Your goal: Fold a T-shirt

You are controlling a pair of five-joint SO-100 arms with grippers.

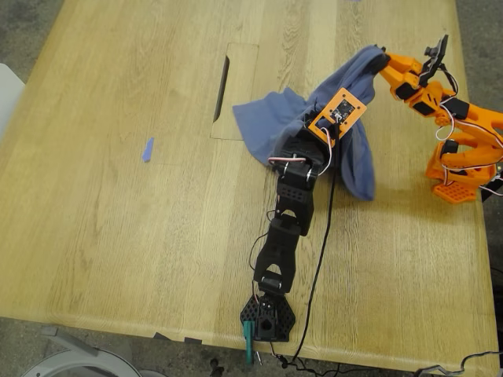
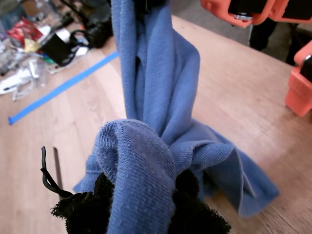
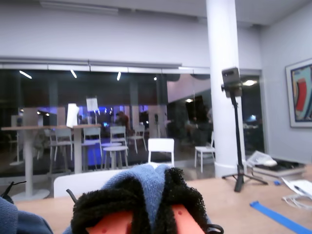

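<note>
Nearest, my first gripper (image 2: 141,214) has its fingers clenched on the soft, limp T-shirt (image 1: 346,126), my second gripper (image 3: 146,209) likewise, holding it bunched above the bench (image 1: 118,236) toward two o'clock.

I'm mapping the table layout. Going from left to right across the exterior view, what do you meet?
Blue tape scrap → dark slot in the tabletop → T-shirt, bunched and held up by both grippers → orange arm's base.
</note>
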